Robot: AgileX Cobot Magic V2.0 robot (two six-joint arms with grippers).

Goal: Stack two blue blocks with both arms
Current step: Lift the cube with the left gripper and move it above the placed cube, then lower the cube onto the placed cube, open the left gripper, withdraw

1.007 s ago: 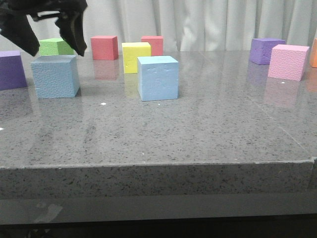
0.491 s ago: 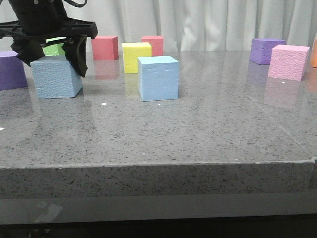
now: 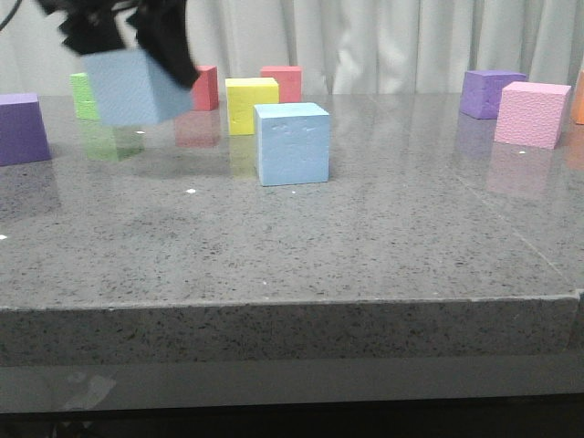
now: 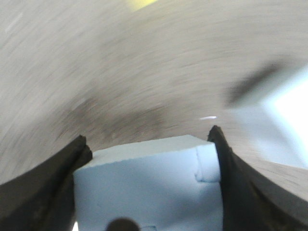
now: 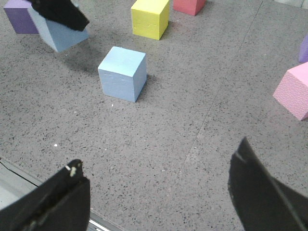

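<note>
**Carry step: one blue block aloft, second waiting on tabletop**

Step in hand, by the look of it: transport. Left claw (image 3: 137, 41) clamped on one blue block (image 3: 137, 87), clear of the tabletop (image 3: 365, 237), tilted, blurred w/ motion in front view. Same seen in left wrist view: lifted block (image 4: 149, 183) wedged between both dark fingers (image 4: 43, 183), touching each side, granite streaked behind. In right wrist view, the held block (image 5: 60, 33) hangs corner-down, part hidden under the black claw.

Second blue block (image 3: 292, 143) sits upright on the tabletop, near centre, just in front of yellow cube (image 3: 251, 103). Lies to the robot's right of the carried block, lower, well apart from it; nothing on top yet. Also plain in right wrist view (image 5: 122, 73), standing free w/ open stone around it.

Right claw (image 5: 159, 192) spread wide, empty, hovering over bare tabletop, well short of the resting block; nothing between fingers.

Next move, as a judgement: swing carried block rightward over the resting one, level out the tilt, square up edges, lower till faces meet, then release. Risk: tilted block landing on an edge & sliding off, or nudging the lower block sideways. Foam likely forgiving under squeeze but light, so easy to shift. Right claw maybe needed to steady the base block; can't tell from here.

Other cubes (red, green, purple, pink) sit farther back & aside, out of the path.
</note>
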